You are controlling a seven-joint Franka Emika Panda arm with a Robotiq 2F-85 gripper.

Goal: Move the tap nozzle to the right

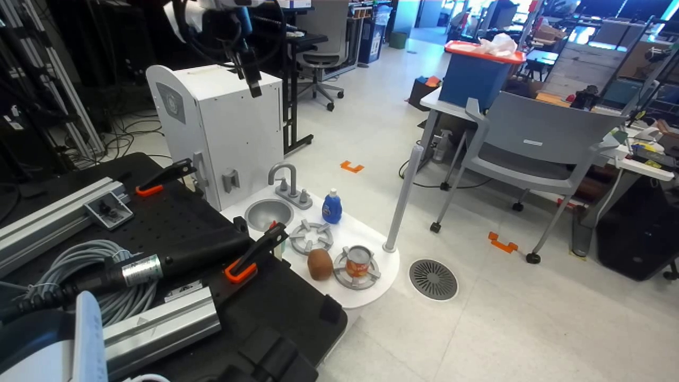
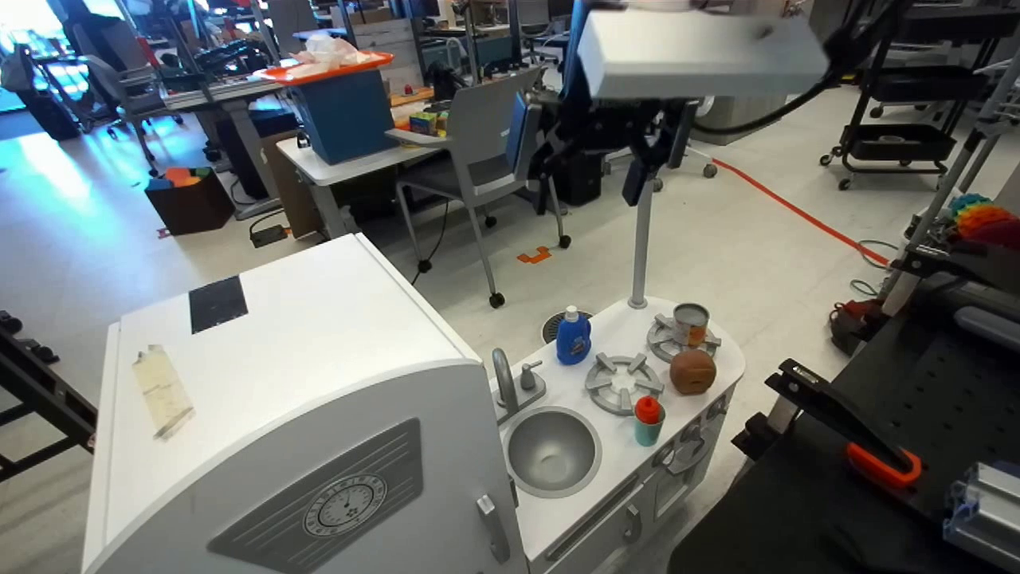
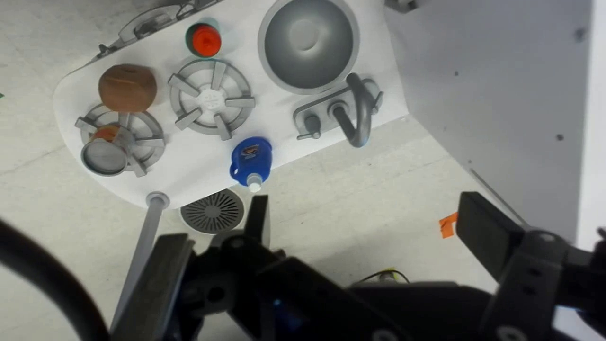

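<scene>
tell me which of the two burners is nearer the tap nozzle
The burner beside the sink and blue bottle; the other burner, bearing the can, lies farther from the tap nozzle.

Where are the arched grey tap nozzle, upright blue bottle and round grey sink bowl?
Arched grey tap nozzle [image 3: 365, 111]: wrist view, on the curved spout.
Upright blue bottle [image 2: 573, 343]: in an exterior view, on its body.
Round grey sink bowl [image 3: 304, 36]: wrist view, on its bottom.

— What's on the white worktop [image 3: 189, 166]?
— Sink [image 3: 308, 46], tap [image 3: 364, 109], two burners [image 3: 234, 102], pole [image 1: 403, 199].
— What else?
— A bottle [image 3: 252, 158] near one edge, a cup [image 2: 648, 434] near the opposite, a lump [image 3: 128, 89] beside the burner [image 3: 150, 141] nearer the pole.
</scene>
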